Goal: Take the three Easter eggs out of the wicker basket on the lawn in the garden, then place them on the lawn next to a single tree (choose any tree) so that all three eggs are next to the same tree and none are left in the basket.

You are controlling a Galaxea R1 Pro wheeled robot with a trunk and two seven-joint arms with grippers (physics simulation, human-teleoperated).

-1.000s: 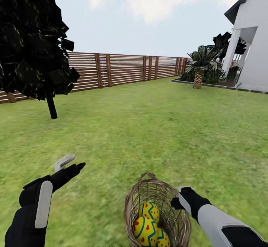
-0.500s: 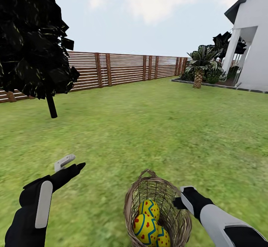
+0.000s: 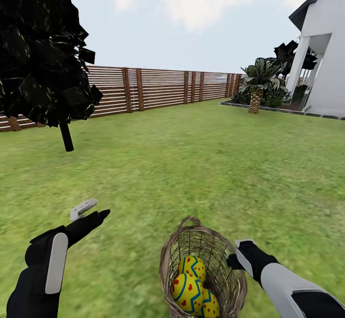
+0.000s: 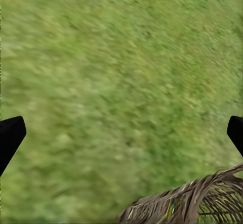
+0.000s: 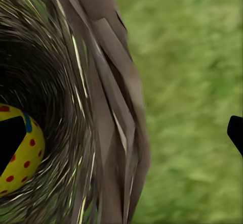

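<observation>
Fenced lawn (image 3: 191,164) — basket (image 3: 191,241) holds 3 eggs (image 3: 188,293); both grippers' fingers spread.

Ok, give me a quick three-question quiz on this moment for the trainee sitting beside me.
1. True or false: all three Easter eggs lie inside the wicker basket.
2. Which claw straddles the basket's wall, one finger inside and one outside? A: left. B: right. C: neither.
3. Fill in: the left claw hangs over grass with its jaws ___.

Key: 1 true; 2 B, the right claw; 3 open.
</observation>
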